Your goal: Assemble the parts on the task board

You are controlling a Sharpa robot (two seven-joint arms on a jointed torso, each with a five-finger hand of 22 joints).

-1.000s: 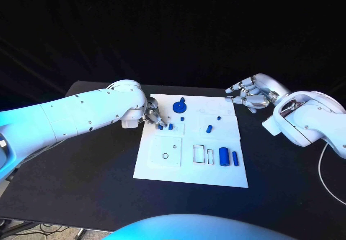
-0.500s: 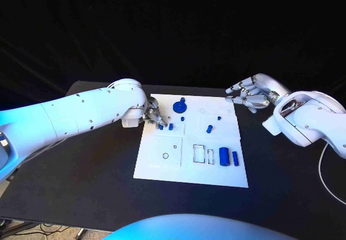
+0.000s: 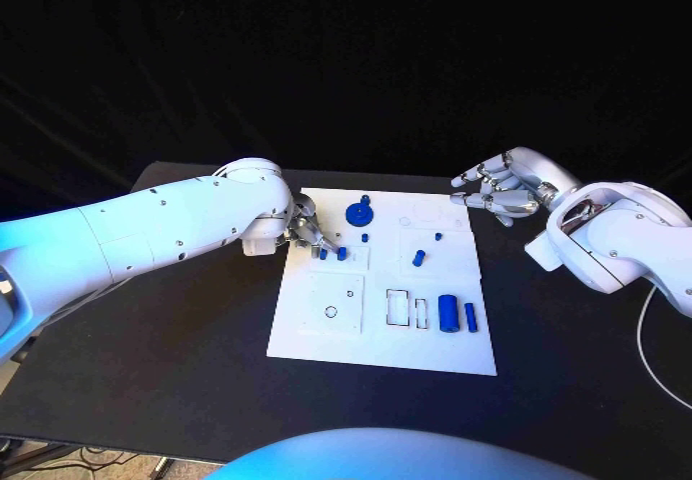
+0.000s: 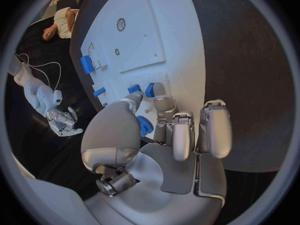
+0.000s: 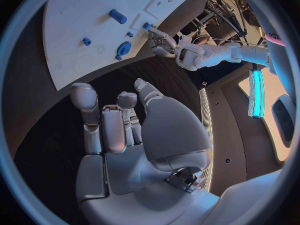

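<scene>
Little has moved in the last second.
Left hand [image 3: 306,233] seemingly pinches a small blue part [image 3: 320,253] at the task board [image 3: 378,345]; right hand [image 3: 499,190] hovers loosely open, so assembly stalls.

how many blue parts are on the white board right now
8 visible: a disc at the far edge, two studs and a peg mid-board, two pieces at the left hand, a cylinder and a bar near the right edge. The hand may hide more.

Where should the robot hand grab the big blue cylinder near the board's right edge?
Pinch the blue cylinder across its round sides at mid-length, coming from above. It lies flat, with a slimmer blue bar close on one side, so fingertips should probably straddle it narrowly. The right hand is open and nearer.
</scene>
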